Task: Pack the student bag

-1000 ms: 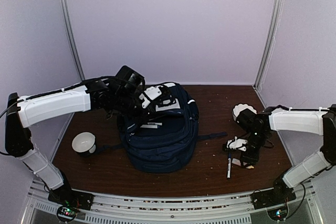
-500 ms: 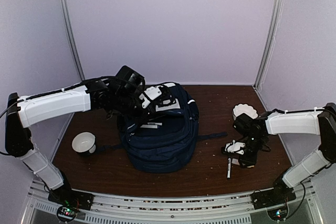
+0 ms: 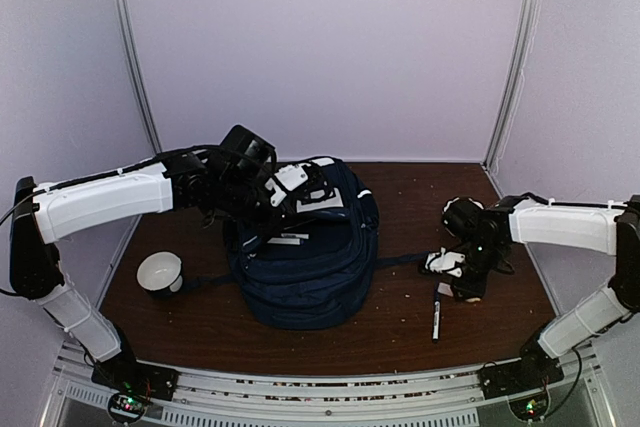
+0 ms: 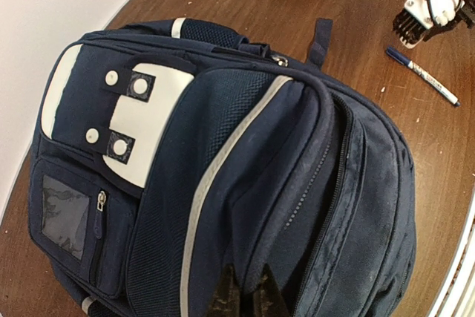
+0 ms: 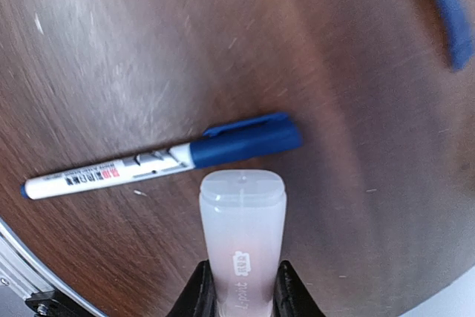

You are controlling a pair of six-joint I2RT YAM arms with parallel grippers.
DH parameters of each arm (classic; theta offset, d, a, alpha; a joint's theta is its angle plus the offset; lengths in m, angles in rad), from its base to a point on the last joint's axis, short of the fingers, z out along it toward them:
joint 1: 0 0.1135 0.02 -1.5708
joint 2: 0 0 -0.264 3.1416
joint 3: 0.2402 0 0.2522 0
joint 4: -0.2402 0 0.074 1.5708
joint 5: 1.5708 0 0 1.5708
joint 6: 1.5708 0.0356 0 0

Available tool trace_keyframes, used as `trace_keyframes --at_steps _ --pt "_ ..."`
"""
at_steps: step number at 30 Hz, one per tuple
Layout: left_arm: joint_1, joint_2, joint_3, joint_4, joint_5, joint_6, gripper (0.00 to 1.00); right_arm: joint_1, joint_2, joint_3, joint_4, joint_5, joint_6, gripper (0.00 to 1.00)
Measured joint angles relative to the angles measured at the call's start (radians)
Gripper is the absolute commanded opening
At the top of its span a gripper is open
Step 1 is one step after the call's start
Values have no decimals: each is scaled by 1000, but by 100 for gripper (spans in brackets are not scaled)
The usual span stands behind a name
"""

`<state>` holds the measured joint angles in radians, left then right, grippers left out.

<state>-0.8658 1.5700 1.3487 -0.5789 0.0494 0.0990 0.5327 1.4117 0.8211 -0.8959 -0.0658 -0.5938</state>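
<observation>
1. Bag (image 3: 305, 262) sits mid-bench, lying front-up, with its top toward 6 o'clock in the top view. The white patches and small front pocket face up.
2. Left gripper (image 4: 245, 296) is at the bag's 12 o'clock end, jaws fully closed. Its tips press the fabric right by the main zip. I can't tell if any fabric is pinched.
3. Right gripper (image 5: 242, 289) is at 3 o'clock of the bag, low over the bench (image 3: 400, 322), well apart from the bag body. It is clamped on a translucent capped tube (image 5: 241, 220), jaws snug on its sides.
4. The tube's cap end sticks out past the fingers and ends just beside a pen (image 5: 159, 159). Touching or not: can't tell.
5. The pen has a white barrel and a blue cap and lies flat on the bench, at 4 o'clock of the bag.
6. A white bowl (image 3: 160, 270) sits on the bench at 9 o'clock of the bag, just beside it.
</observation>
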Motion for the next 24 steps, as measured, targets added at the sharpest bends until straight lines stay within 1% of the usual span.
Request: trace_keyframes --at_steps 4,7,11,16,24 --pt "0 0 0 0 0 0 0 11 -16 115 -27 0 -5 9" --pt "0 0 0 0 1 0 0 60 -16 192 -28 13 -14 9" --pt "0 0 0 0 3 0 0 191 -11 266 -20 55 -53 8" --pt "0 1 0 0 5 0 0 358 47 362 -9 123 -130 9" --pt "0 4 0 -1 24 -2 0 558 204 646 10 187 -238 8"
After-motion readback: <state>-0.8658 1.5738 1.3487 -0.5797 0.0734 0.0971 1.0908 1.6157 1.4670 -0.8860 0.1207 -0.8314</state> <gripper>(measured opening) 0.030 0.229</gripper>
